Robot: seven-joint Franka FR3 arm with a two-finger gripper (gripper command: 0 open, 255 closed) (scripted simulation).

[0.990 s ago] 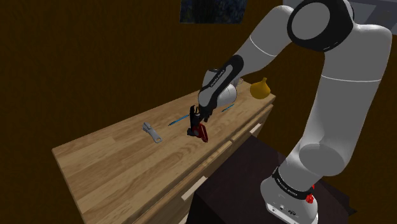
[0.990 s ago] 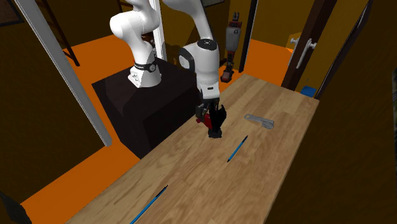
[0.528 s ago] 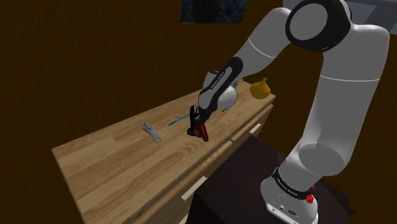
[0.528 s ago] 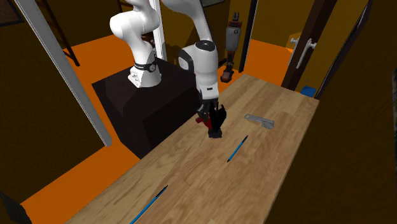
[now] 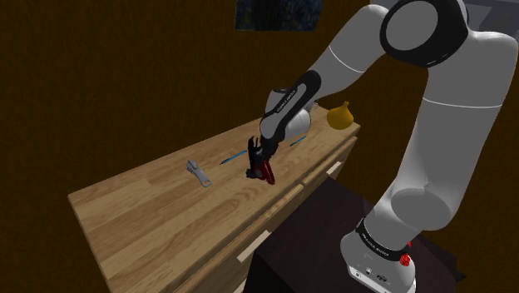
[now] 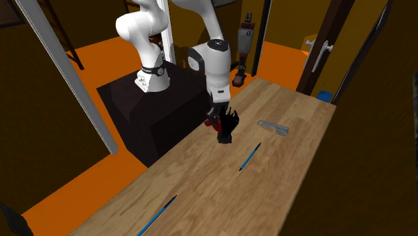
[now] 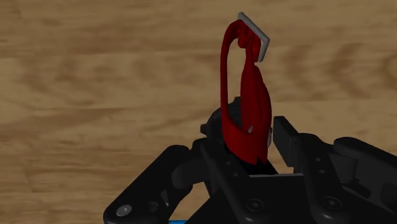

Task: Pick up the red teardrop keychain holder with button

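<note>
Pinching the red keychain holder (image 7: 245, 121) at its wide rounded end, the gripper (image 7: 251, 149) has its 2 black fingers closed against the holder's sides. The narrow end, capped by a flat grey button (image 7: 254, 35), sticks out past the fingertips toward the wooden tabletop (image 7: 95, 95). In the shoulder view the holder (image 5: 266, 173) hangs just under the gripper (image 5: 259, 162), very close to the wood. It may be just clear of the surface, but that view is too dim to settle it.

The holder looks small, light and stiff, a thin moulded loop with smooth faces. I judge it could pivot or slip in a shallow pinch. The broad body is the sound place to hold it, not the slim arm of the loop or the button.

A blue pen (image 6: 250, 156) lies near the gripper, and a grey metal piece (image 6: 272, 127) lies a little beyond it. A 2nd blue pen (image 6: 159, 216) and a yellow gourd-shaped vase (image 5: 339, 116) sit well apart from the gripper.

The holder carries no writing. White lettering on the arm's dark wrist band (image 5: 287, 100) is too small to read.
</note>
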